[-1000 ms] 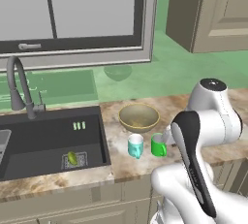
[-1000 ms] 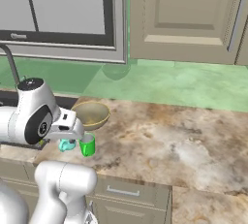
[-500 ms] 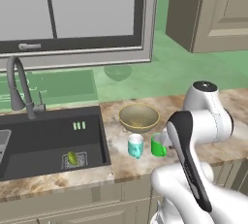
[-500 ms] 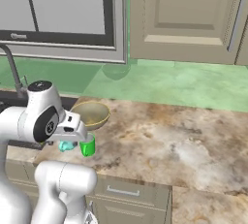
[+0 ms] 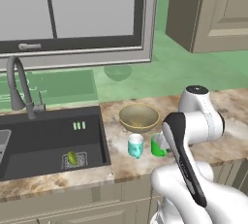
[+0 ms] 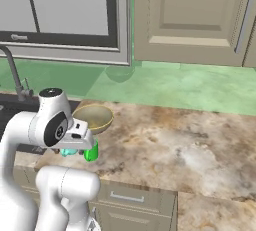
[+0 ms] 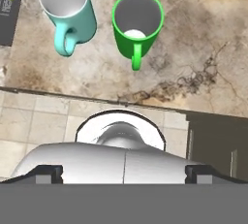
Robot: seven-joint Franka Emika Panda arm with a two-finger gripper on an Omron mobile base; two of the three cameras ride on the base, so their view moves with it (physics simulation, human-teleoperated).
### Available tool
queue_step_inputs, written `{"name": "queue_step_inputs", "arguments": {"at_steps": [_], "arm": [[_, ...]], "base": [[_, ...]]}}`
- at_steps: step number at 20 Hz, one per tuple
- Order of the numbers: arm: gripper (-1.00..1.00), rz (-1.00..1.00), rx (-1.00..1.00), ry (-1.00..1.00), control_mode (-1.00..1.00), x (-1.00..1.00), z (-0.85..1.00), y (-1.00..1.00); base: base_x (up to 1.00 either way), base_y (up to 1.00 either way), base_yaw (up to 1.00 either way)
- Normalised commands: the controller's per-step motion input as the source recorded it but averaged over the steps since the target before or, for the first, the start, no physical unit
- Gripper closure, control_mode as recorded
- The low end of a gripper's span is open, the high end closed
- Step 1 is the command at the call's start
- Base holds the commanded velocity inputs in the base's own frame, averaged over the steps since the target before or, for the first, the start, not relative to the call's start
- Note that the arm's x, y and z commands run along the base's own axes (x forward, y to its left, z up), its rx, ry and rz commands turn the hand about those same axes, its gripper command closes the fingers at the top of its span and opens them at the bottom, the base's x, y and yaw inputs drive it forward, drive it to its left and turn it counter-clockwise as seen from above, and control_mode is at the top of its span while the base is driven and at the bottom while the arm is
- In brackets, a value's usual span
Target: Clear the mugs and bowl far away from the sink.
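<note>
I see the teal mug [image 5: 135, 145] and the green mug [image 5: 158, 144] standing side by side, apart, near the front edge of the counter [image 6: 200, 140], just right of the sink [image 5: 48, 140]. From the hand camera both are upright, smooth and glossy, handles turned toward the counter's front edge; the teal mug [image 7: 68, 12] is white inside, the green mug [image 7: 137, 24] grey inside. The bowl [image 5: 139, 116], wide, shallow, tan with a yellowish inside, sits just behind them toward the wall. The counter is mottled brown stone. The dark rectangular basin holds a small green item [image 5: 72, 157] on a grey rack; a curved grey faucet [image 5: 19, 85] rises at its back edge. My arm's white body partly hides the green mug in the left base view. The claw's fingertips [image 7: 198, 173] stand at the bottom corners of the hand view, spread wide, holding nothing.
</note>
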Motion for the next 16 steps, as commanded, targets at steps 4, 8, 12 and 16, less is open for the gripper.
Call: {"name": "queue_step_inputs", "arguments": {"at_steps": [4,8,12,16], "arm": [[-1.00,0.00,0.00,0.00,-1.00,0.08,-0.39,-0.03],[-1.00,0.00,0.00,0.00,-1.00,0.09,-0.25,0.00],[-1.00,0.00,0.00,0.00,-1.00,0.16,-0.11,-0.01],[-1.00,0.00,0.00,0.00,-1.00,0.24,-0.02,0.00]], "base": [[0.00,0.00,0.00],[0.00,0.00,0.00],[0.00,0.00,0.00],[0.00,0.00,0.00]]}}
